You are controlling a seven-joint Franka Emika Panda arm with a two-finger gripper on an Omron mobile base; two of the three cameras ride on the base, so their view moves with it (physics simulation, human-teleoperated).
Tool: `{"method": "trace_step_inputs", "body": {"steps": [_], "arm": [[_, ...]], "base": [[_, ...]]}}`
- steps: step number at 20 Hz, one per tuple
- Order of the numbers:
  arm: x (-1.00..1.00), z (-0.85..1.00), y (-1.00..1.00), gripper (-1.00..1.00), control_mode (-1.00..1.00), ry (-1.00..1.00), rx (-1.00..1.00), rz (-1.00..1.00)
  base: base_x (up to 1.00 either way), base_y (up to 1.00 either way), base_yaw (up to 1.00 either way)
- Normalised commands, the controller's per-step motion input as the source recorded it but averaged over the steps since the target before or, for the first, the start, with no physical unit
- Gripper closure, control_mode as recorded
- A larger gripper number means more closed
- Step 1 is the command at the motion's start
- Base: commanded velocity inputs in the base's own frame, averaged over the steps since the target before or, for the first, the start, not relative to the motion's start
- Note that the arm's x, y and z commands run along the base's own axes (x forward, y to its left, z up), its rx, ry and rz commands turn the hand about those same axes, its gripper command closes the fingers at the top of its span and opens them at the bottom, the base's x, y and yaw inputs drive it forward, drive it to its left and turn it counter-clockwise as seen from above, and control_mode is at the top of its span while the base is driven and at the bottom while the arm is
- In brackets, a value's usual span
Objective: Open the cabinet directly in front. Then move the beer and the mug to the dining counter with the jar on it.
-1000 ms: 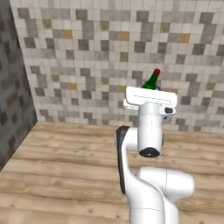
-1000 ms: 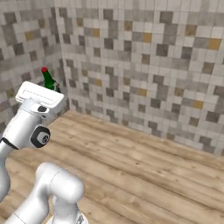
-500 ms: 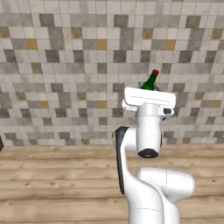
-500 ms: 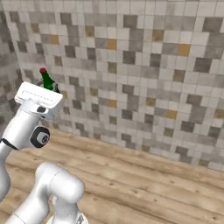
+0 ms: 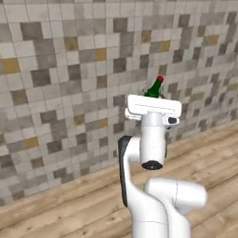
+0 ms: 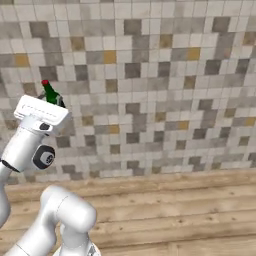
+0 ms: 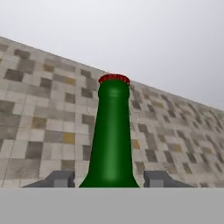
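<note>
The beer [image 7: 112, 140] is a green glass bottle with a red cap, standing upright between my two dark fingertips [image 7: 61, 178]. My gripper [image 7: 109, 180] is shut on its lower body. In the left base view the raised white hand hides the gripper [image 5: 154, 103], and the beer's neck and cap [image 5: 155, 89] stick up above it. The right base view shows the beer [image 6: 52, 94] the same way, above the gripper [image 6: 46, 106]. The cabinet, the mug, the dining counter and the jar are out of view.
A wall of small grey, beige and ochre tiles [image 5: 65, 74] spans the background in all views. A wooden plank floor [image 6: 190, 205] runs along its foot. Nothing stands between the arm and the wall.
The whole picture has slid left: the base has turned right, and the wall corner has left both base views. The arm keeps its raised pose with the beer in the gripper.
</note>
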Motion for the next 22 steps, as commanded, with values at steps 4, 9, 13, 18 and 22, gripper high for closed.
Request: {"method": "trace_step_inputs", "body": {"steps": [4,9,13,18,22], "arm": [[0.0,0.0,0.0,1.0,1.0,0.0,0.0,0.0],[0.0,0.0,0.0,1.0,1.0,0.0,0.0,0.0],[0.0,0.0,0.0,1.0,1.0,0.0,0.0,0.0],[0.0,0.0,0.0,1.0,1.0,0.0,0.0,0.0],[0.0,0.0,0.0,1.0,1.0,0.0,0.0,0.0]], "base": [[0.27,-0.47,-0.87],[0.34,-0.39,-0.87],[0.41,-0.41,-0.83],[0.61,-0.3,-0.78],[1.0,0.67,-0.49]]}}
